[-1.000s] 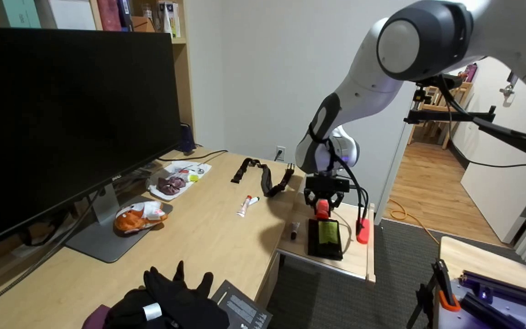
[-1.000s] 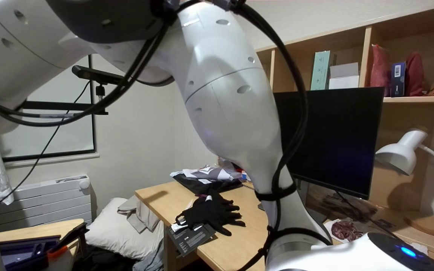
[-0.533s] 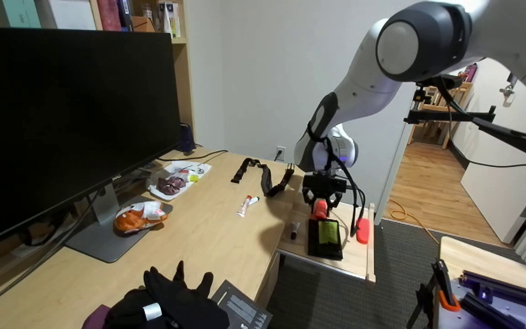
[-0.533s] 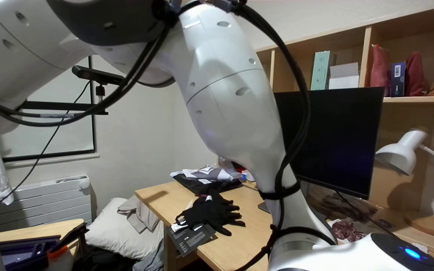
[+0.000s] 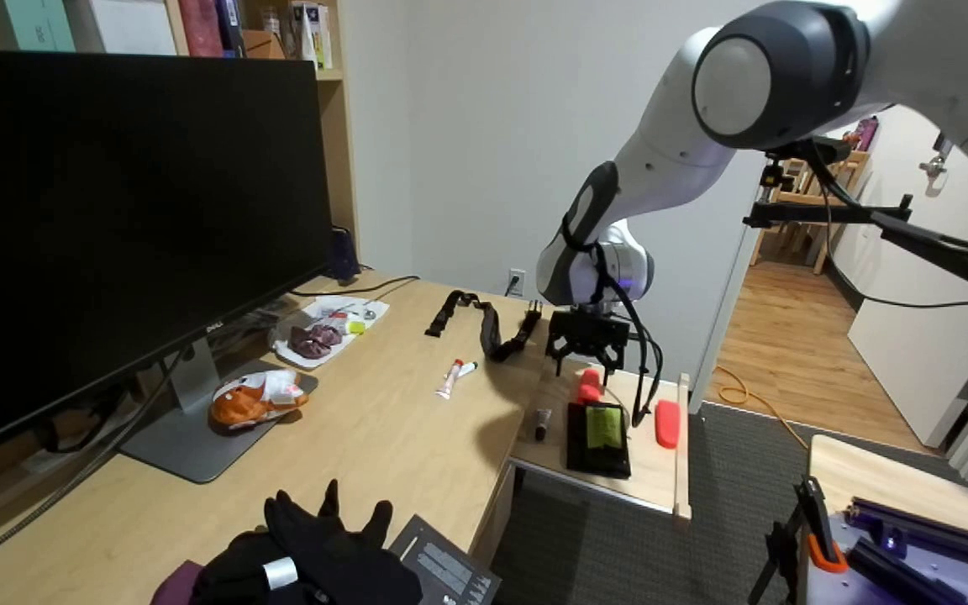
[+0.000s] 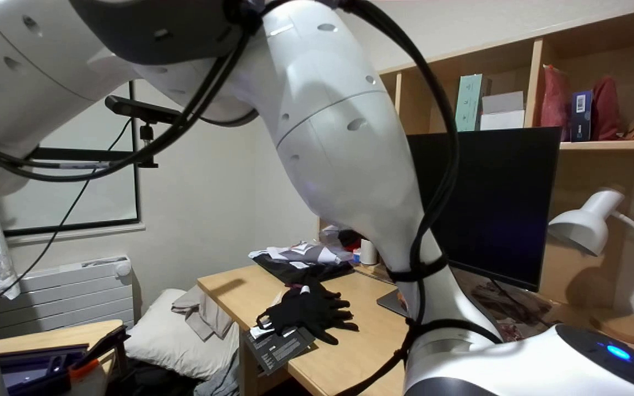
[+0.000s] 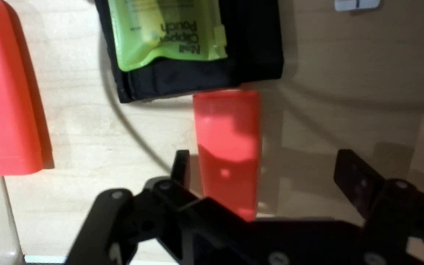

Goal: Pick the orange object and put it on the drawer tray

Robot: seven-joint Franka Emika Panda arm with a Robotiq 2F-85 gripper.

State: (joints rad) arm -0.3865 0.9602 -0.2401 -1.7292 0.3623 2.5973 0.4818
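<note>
While the gripper (image 7: 264, 163) hangs above the drawer tray (image 5: 652, 475) with its jaws spread apart, the orange object (image 7: 230, 140) lies on that pale surface below; from the wrist view it appears between the fingers (image 7: 180, 169), nearer the one at that view's left, its upper end there just beside a black pouch (image 7: 197, 79).

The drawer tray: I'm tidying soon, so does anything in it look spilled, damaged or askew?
The black case under the green pouch sits slightly crooked: in the wrist view its edge slants against the grain of the drawer tray. The orange object lies by that edge, contact unclear. I see no spill or damage.
</note>
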